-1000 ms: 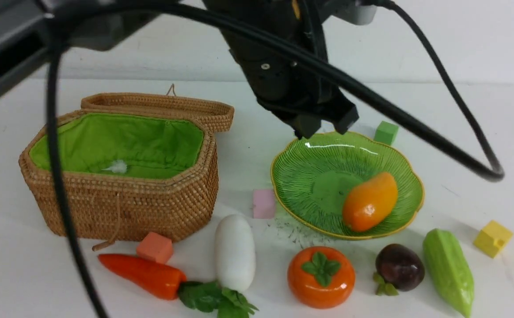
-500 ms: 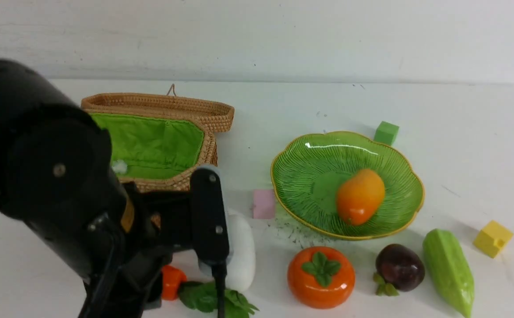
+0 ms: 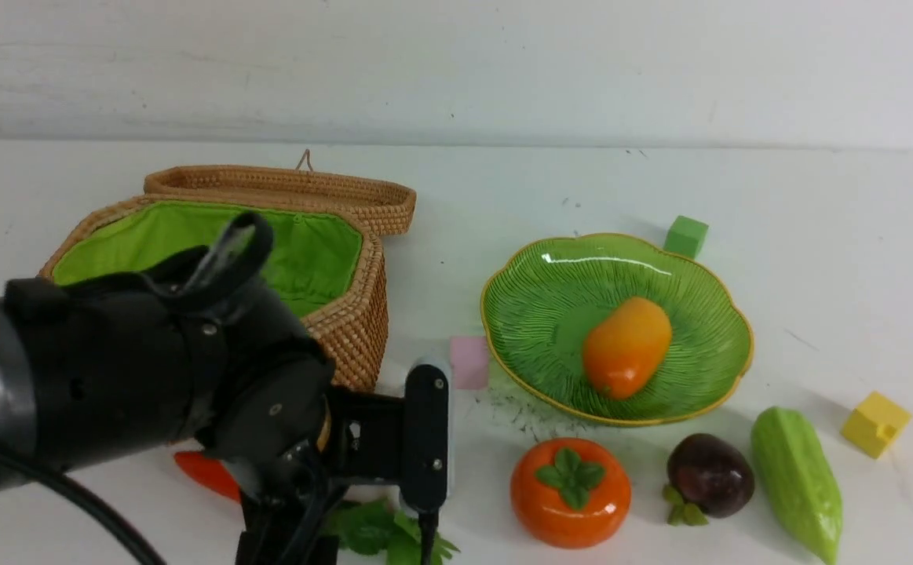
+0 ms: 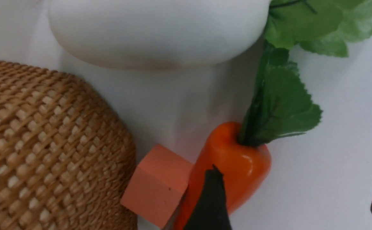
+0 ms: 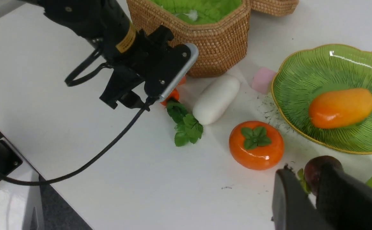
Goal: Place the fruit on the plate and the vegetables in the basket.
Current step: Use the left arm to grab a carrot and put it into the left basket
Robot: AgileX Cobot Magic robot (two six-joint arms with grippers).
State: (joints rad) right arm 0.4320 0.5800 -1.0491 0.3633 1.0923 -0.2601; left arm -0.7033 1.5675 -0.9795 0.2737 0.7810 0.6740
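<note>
A yellow-orange mango point(image 3: 627, 345) lies on the green plate point(image 3: 535, 314). On the table in front of the plate sit the persimmon point(image 3: 571, 490), the mangosteen point(image 3: 710, 473) and the bitter gourd point(image 3: 796, 479). The basket point(image 3: 346, 329) stands open at the left. My left gripper point(image 4: 296, 195) is open, low over the table. The carrot point(image 4: 233, 166) has its thick end just inside one finger point(image 4: 209, 201). The white radish point(image 4: 157, 32) lies beyond it. My right gripper point(image 5: 305, 167) hovers short of the mangosteen point(image 5: 320, 169), jaws slightly apart and empty.
A salmon cube point(image 4: 155, 185) sits between the carrot and the basket wall point(image 4: 45, 143). A pink cube point(image 3: 469, 362) lies beside the plate, a green cube point(image 3: 686, 235) behind it, a yellow cube point(image 3: 874, 424) at the far right. My left arm point(image 3: 150, 377) hides the radish in the front view.
The left arm moved away to the left after hanging over the plate. The left arm came down beside the carrot and its jaws opened. The mango rolled a little toward the plate's middle.
</note>
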